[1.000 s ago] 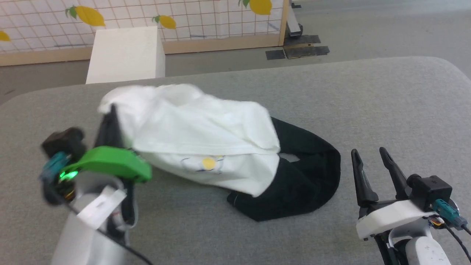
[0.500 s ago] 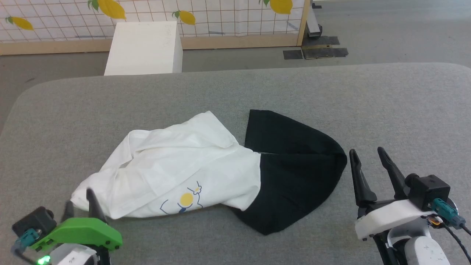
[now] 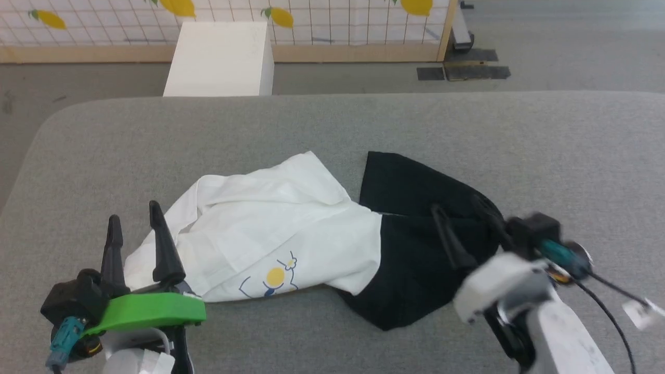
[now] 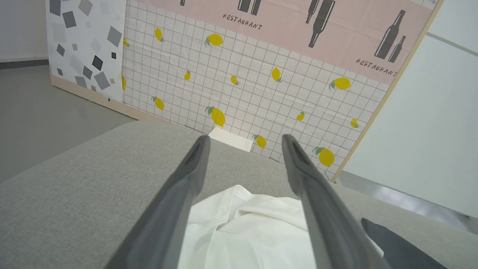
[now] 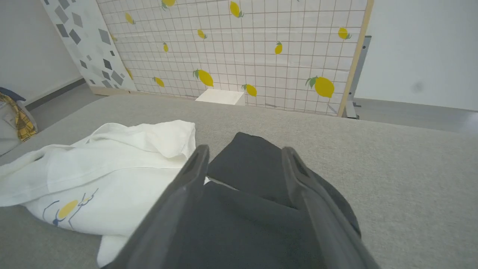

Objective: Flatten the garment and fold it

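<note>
the grey worktop (image 3: 545,140) spreads beneath both arms. the garment (image 3: 270,228) lies crumpled on it between them, its white body just ahead of and right of the left pincer (image 3: 133,212), its black part bunched under the right pincer (image 3: 456,205). the left pincer stands with fingers apart, holding nothing, beside the white edge. the right pincer, blurred, is spread apart over the black cloth; whether it touches, i cannot tell.

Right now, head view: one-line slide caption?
Crumpled garment on the grey table; open left gripper at its white edge, open right gripper over its black side.
</note>
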